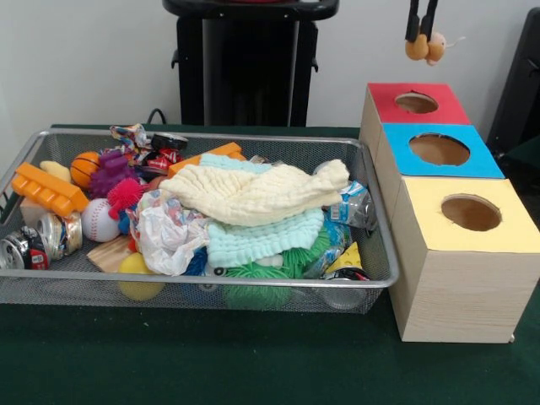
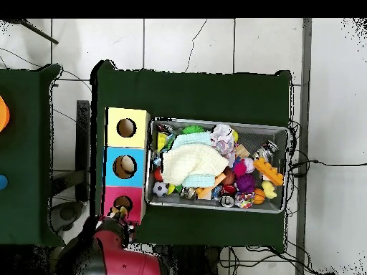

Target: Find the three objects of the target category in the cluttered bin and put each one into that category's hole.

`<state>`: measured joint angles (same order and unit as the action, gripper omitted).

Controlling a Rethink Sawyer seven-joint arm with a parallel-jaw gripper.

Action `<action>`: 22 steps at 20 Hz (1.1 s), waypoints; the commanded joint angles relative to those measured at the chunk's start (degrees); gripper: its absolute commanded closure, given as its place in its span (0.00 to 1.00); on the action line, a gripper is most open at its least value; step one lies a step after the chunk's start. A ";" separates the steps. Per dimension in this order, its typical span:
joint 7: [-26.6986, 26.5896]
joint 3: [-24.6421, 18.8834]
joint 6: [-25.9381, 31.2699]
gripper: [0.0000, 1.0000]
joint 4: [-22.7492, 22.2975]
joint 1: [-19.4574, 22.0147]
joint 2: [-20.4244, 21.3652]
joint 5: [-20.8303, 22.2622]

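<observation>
Above the red-topped box, at the front view's top right, the tool (image 1: 423, 44) hangs with its black fingers clenched on a small tan-orange plush toy (image 1: 426, 47), which is clear of the box and not yet dropped. Directly below sits the red hole (image 1: 416, 103), far end of the box row; nothing visible inside it from this angle. Next nearer is the blue-topped box (image 1: 439, 149), then the yellow-topped box (image 1: 469, 213). Overhead, something pale shows in the blue cut-out; can't tell what. Left of the boxes, the wire bin (image 1: 371, 278) on the green counter (image 1: 253, 363) is full: cream cloth, teal cloth, spiky balls, baseball, cans. No other plush visible there. Judgement: one toy about to go in; remaining count unclear, likely buried under the cloths.
</observation>
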<state>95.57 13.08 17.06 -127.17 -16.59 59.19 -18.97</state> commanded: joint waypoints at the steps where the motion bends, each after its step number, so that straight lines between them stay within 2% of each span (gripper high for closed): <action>1: 17.14 -3.05 -6.59 1.00 -2.56 2.06 -5.63 -3.76; 16: 16.75 -3.50 -9.59 1.00 -1.08 2.11 -9.24 -5.19; 22: 17.67 -1.98 -7.59 1.00 0.38 -0.09 -9.45 -6.49</action>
<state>95.57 13.06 10.45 -127.19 -16.00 51.84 -21.30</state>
